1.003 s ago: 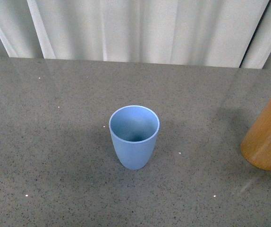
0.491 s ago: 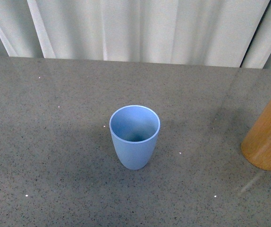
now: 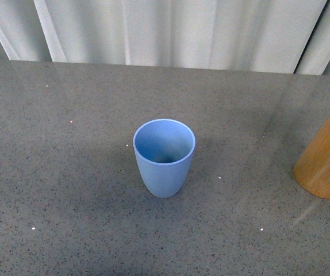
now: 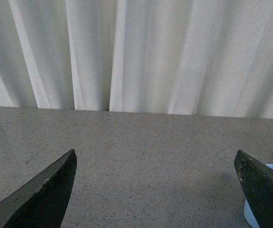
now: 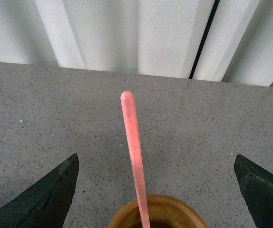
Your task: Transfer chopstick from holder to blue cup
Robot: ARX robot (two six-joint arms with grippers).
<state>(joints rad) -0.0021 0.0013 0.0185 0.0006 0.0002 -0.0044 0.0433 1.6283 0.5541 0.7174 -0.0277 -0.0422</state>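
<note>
Grey tabletop point(image 3: 67, 190), white curtain point(image 3: 182, 34) bkgd | R fingers point(image 5: 55, 190) gaping wide, straddling chopstick point(image 5: 132, 142), no contact | chopstick standing in holder point(image 3: 326, 167), far R | L fingers point(image 4: 46, 194) wide, empty | step, likely: approaching for grasp | next: pinching stick, lifting straight out, toward blue cup point(image 3: 164, 158) at centre.

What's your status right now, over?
Left claw open, empty. Right claw open, straddling thin pink-red chopstick standing in tan wooden cylinder holder. Light blue plastic cup upright, nothing blocking.
</note>
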